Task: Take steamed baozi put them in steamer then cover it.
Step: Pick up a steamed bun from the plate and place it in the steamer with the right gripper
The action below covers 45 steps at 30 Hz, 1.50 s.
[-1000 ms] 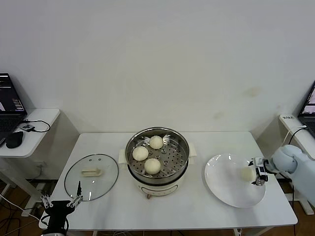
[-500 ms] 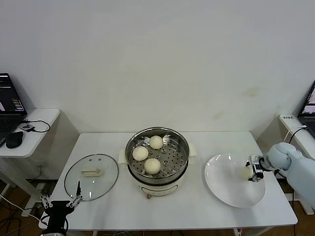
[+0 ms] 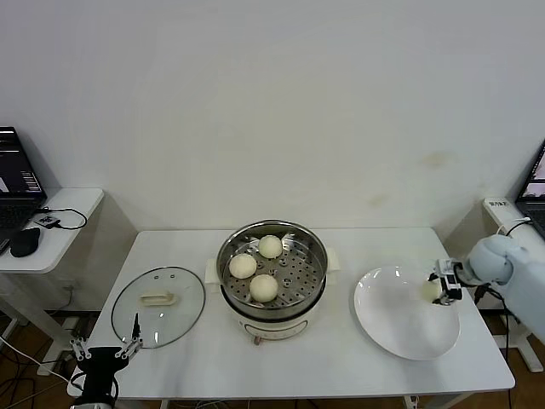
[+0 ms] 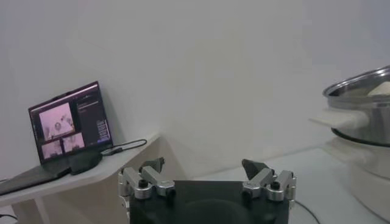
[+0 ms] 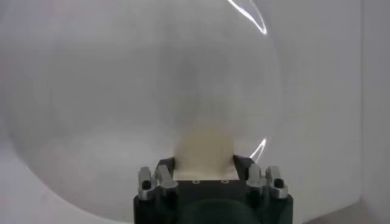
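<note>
Three steamed baozi (image 3: 264, 287) are sitting in the steamer (image 3: 272, 271) while we are gripping the fourth (image 3: 430, 290) over the plate (image 3: 400, 328) with our right gripper (image 3: 440, 288), needing next to carry it across

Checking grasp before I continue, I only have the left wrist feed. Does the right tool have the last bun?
Observer: Yes. The right tool is shut on the fourth baozi, its fingers on either side of the bun, over the white plate.
Operator: How many are in the steamer? I only see its rim.
Observer: Three baozi sit on the perforated tray of the steamer, with bare tray on its right side.
Operator: Where's the cover?
Observer: The cover lies flat on the table left of the steamer, handle up.
Operator: And my left tool?
Observer: The left tool is open at the table's front-left corner, near the cover's edge.
</note>
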{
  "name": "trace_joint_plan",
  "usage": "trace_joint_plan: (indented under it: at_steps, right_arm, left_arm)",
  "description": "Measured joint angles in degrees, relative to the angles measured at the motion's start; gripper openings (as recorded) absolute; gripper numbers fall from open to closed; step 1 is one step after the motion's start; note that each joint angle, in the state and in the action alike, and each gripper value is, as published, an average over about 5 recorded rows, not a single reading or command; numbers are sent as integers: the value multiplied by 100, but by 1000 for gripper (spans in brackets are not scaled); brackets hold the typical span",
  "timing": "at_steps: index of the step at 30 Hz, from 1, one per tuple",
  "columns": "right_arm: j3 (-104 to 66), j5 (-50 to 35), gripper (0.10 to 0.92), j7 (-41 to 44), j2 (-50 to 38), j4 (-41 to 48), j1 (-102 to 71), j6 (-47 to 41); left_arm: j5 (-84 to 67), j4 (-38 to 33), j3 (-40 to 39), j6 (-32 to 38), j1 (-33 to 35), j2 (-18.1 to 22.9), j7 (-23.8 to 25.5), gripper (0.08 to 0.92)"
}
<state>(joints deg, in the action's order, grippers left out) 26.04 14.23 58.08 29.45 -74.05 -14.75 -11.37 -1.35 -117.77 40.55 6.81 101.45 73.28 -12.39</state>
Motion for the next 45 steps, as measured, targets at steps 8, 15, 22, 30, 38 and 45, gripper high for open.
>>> trace_joint_plan:
  at_steps: [8, 15, 22, 30, 38, 45]
  right_arm:
    - [692, -518, 610, 73, -250, -572, 1001, -148]
    - [1505, -1274, 611, 43, -206, -1127, 2185, -412]
    - [2390, -2206, 617, -143, 157, -1580, 3380, -877]
    - [3170, -3212, 619, -524, 865, -1832, 4183, -1536]
    - [3654, -3806, 628, -988, 1546, -1867, 4389, -2118]
    - [3890, -3902, 628, -1288, 2022, -1728, 4221, -2511]
  left_arm:
    - [1, 30, -57, 5, -56, 0, -4, 823]
    - [-1, 20, -64, -1, -83, -32, 2, 823]
    - [-24, 32, -47, -1, -90, -42, 3, 823]
    - [-45, 42, -21, 16, -85, -7, -5, 823]
    - [-78, 29, 19, 14, -98, 9, -6, 823]
    - [-91, 32, 41, 11, -123, 17, -7, 823]
